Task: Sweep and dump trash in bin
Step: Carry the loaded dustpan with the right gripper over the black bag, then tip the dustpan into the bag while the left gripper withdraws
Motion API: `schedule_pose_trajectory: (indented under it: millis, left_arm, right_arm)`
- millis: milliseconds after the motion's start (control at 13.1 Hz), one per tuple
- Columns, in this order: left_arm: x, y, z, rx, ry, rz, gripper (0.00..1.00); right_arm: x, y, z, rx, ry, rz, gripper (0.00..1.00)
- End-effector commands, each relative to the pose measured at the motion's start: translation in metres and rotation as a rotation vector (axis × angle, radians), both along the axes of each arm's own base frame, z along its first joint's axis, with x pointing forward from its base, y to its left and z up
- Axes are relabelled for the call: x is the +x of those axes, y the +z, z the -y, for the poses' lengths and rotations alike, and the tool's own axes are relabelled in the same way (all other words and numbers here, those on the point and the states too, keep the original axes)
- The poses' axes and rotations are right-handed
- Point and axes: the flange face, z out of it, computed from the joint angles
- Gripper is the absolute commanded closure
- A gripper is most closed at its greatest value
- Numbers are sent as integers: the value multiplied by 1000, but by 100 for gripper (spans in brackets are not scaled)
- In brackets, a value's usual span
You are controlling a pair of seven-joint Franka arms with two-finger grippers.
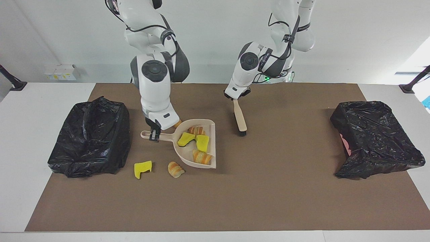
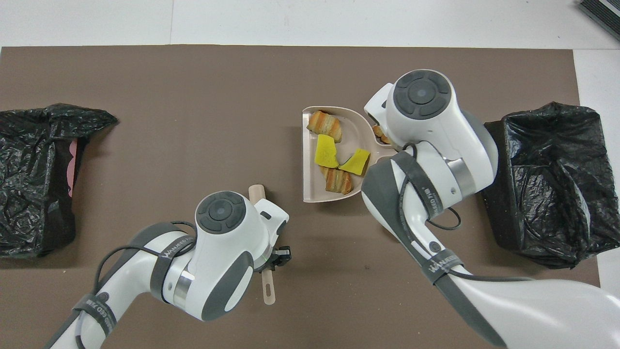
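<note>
From across the desk, the right gripper [image 1: 154, 136] clamps the dustpan [image 1: 198, 145] handle at centre frame, four trash scraps [image 1: 196, 143] aboard, two loose ones [image 1: 158, 169] below it; next, I'd say, comes carrying it to the bin [image 1: 89, 136] at left. From overhead, the left gripper [image 2: 276, 257] jaws are closed on the brush [image 2: 264, 286] at lower centre, its bristles hidden under the wrist, and the loose scraps are covered by the right arm.

One camera sits high across the surface [image 1: 302, 201], facing the robots and taking in the whole brown mat [image 1: 285, 188]. The other hangs above the robots' end, looking forward and steeply down, closer in. Both share the mat, seen half a turn apart.
</note>
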Motion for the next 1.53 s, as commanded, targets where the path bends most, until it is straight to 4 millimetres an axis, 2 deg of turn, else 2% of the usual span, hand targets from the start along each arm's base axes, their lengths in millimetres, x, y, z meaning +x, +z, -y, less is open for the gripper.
schedule_pose_trajectory:
  millis: [0,76,153,306,535,611,688,917,1069,1146,1222,1299,1375,1451]
  left_arm:
    - [-38,-13,-4,-15,16,78,100]
    - [-43,-17,-6,-27,16,97,100]
    - [-41,-17,-8,-33,7,102,89]
    - [-26,-13,-11,-36,39,106,0]
    - [11,3,-28,-40,106,102,0]
    - [24,9,-35,-41,131,100,0]
    - [39,15,-46,-48,168,110,0]
    - [94,38,-89,-74,304,153,0]
    - [133,67,-127,-105,404,207,0]
    - [153,89,-150,-125,458,246,0]
    - [169,106,-175,-135,504,269,0]
    - [182,119,-190,-144,541,291,0]
    - [190,129,-195,-154,554,311,0]
    - [200,125,-213,-149,575,322,0]
  right_arm:
    - [-2,16,77,51,6,-10,100]
    - [-2,18,110,57,18,-15,100]
    - [-3,19,153,83,10,-18,100]
    - [-11,21,222,105,41,-23,100]
    - [-35,28,321,98,110,-24,100]
    - [-43,30,347,92,127,-22,100]
    - [-51,32,366,74,141,-22,100]
    - [-61,39,405,-44,140,-12,100]
    - [-59,43,412,-155,167,-13,100]
    - [-57,44,414,-188,169,0,100]
    - [-54,45,411,-236,174,-8,100]
    - [-54,46,407,-285,159,-20,100]
    - [-52,54,389,-340,150,-19,100]
    - [-53,57,370,-398,155,-23,100]
